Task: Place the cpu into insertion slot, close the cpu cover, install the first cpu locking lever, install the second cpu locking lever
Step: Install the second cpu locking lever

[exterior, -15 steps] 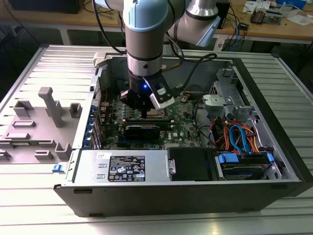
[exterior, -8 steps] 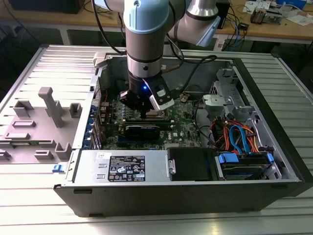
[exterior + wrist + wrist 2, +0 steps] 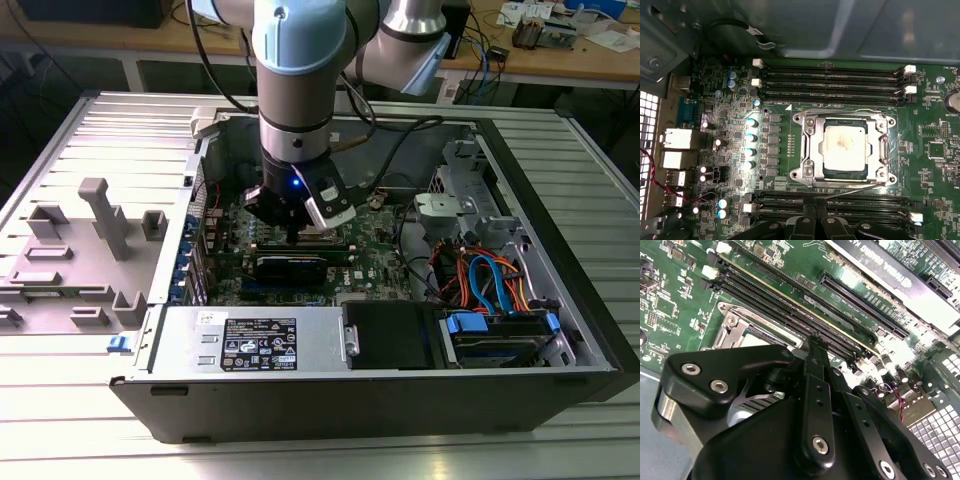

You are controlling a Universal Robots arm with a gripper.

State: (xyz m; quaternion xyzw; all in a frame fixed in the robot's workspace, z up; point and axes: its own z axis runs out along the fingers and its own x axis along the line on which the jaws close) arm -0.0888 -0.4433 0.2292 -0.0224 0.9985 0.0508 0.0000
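In the first wrist view the cpu [image 3: 845,146], a square silver chip with a faint stain, lies flat in the insertion slot [image 3: 799,119] on the green board. The cpu cover [image 3: 810,145] lies down around it as a metal frame. One thin wire lever [image 3: 840,110] runs flat along one side of the socket. The other lever [image 3: 855,191] stands slanted off the opposite side, its end reaching toward my gripper [image 3: 816,204]. The black fingers are shut together; I cannot tell if they touch the lever. The gripper [image 3: 815,342] hangs just beside the socket corner [image 3: 732,330]. My gripper [image 3: 293,232] sits low inside the case.
Long black memory slots [image 3: 830,75] flank the socket on both sides. A black card [image 3: 290,265] lies just in front of the gripper, a power supply [image 3: 255,340] nearer still. Coloured cables [image 3: 490,280] fill the case's right. Grey fixtures [image 3: 105,215] stand outside at the exterior view's left.
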